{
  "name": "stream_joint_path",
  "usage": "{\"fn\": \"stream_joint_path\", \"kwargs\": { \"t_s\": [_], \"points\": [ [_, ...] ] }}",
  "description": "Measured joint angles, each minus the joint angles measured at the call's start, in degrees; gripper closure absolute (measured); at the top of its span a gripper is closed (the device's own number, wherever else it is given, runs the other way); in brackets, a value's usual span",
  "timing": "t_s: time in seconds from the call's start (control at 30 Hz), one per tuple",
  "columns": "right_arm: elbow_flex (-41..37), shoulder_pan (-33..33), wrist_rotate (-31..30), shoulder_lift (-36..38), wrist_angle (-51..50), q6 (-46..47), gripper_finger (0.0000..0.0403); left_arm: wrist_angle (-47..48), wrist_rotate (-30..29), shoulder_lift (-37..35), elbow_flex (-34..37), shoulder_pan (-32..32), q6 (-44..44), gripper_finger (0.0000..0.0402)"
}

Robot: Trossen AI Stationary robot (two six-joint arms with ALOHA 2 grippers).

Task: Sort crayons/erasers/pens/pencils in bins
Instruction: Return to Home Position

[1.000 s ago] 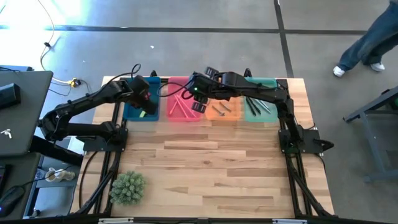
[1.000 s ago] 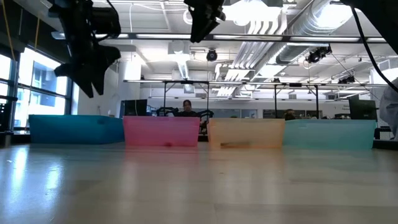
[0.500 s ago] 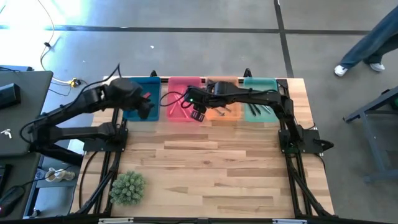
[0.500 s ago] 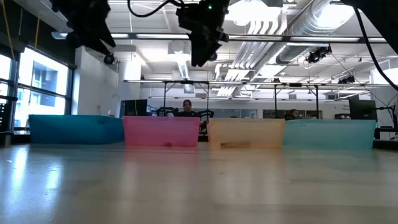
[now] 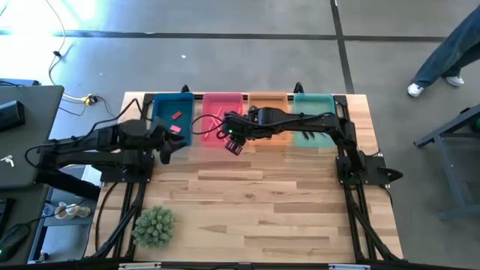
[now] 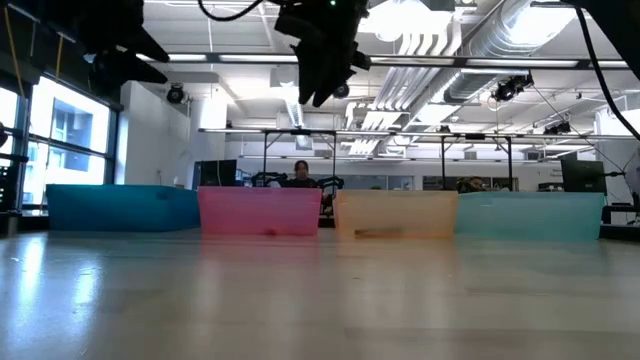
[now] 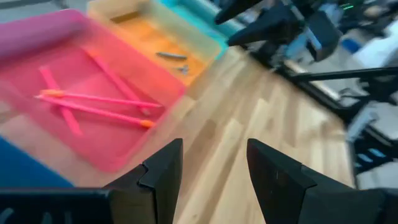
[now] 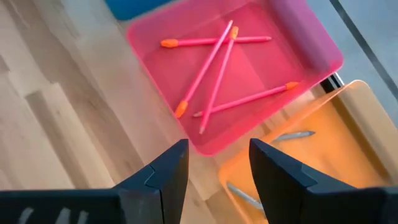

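Four bins line the far edge of the wooden bench (image 5: 255, 202): from left to right the blue bin (image 5: 160, 112), pink bin (image 5: 214, 100), orange bin (image 5: 270, 96) and teal bin (image 5: 315, 98). Both dark arms hang above the boards just near of that row. The left gripper (image 5: 166, 150) sits off the blue bin's near right corner, the right gripper (image 5: 233, 145) at the pink bin's near edge. Each has its fingers parted with nothing between them.

Long pink pencils (image 8: 208, 67) lie crossed in the pink bin. Stubby grey crayons (image 8: 295, 134) rest in the orange bin, and small red erasers (image 5: 177, 116) in the blue. No loose item shows on the bench, so the sorting looks finished.

The pencils look light and stiff and likely to roll, so they are best pinched at mid-length. The crayons would probably snap under a hard squeeze. The erasers look light and grippy and would be easiest to take across their short sides.
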State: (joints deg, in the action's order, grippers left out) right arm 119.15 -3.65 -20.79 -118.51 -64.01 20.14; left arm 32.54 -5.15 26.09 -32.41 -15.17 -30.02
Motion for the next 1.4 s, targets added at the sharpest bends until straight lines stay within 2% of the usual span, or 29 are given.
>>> {"fn": "stream_joint_path", "kwargs": {
  "t_s": [0.37, 0.67, 0.83, 0.93, 1.13, 1.4],
  "points": [
    [0.0, 1.2, -0.2, 2.2, 2.2, 4.3, 0.0243, -6.6, 0.4, -14.3, 11.7, 6.7, 1.9, 0.0236],
    [0.0, 1.2, -0.9, 5.1, 1.5, 9.6, 0.0243, -10.6, 1.3, -25.4, 17.9, 10.8, 3.6, 0.0267],
    [0.0, 1.2, -6.0, 8.2, 1.2, 9.9, 0.0243, -12.9, 2.6, -25.7, 20.1, 12.2, 2.6, 0.0296],
    [0.0, 1.2, -7.0, 10.4, 0.1, 9.5, 0.0247, -14.4, 3.4, -25.8, 21.8, 12.5, 3.6, 0.0322],
    [0.0, 1.2, -10.7, 15.3, -5.6, 5.6, 0.0294, -15.9, 3.4, -25.8, 22.5, 12.6, 4.2, 0.0390],
    [0.0, 0.6, -11.1, 23.4, -12.4, -1.8, 0.0375, -16.2, 3.4, -25.8, 22.4, 12.6, 5.2, 0.0400]
  ]
}}
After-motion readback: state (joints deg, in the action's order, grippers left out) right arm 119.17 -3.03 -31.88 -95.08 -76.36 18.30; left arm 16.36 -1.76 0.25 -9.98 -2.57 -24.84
